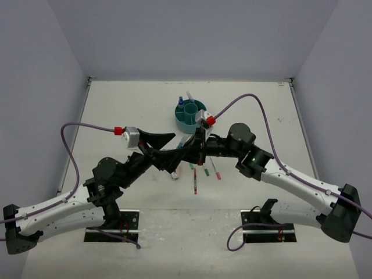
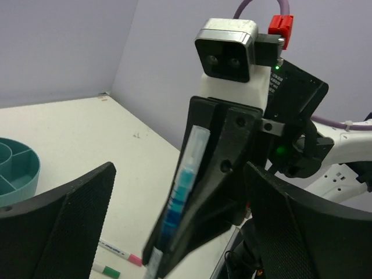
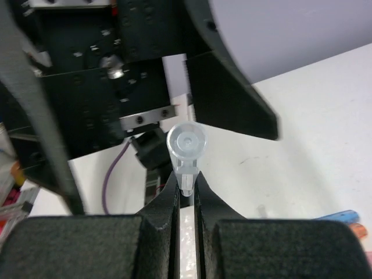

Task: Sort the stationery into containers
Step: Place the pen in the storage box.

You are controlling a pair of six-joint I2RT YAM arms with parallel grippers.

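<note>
Centre of top view, just below round teal plastic organiser (image 1: 186, 123): both arms meet nose to nose.
- Right gripper (image 3: 187, 189) clamped tight on thin pale pen with blue section, clear end (image 3: 187, 142). Held off table, steeply tilted, presented to other arm.
- Left gripper (image 2: 179, 174) jaws wide, nothing held. Pen framed between pads, likely handover for regrip. Contact: cannot tell.
- Loose capped pens (image 1: 195, 180) on white table (image 1: 116, 104), lower centre, unsorted.
</note>
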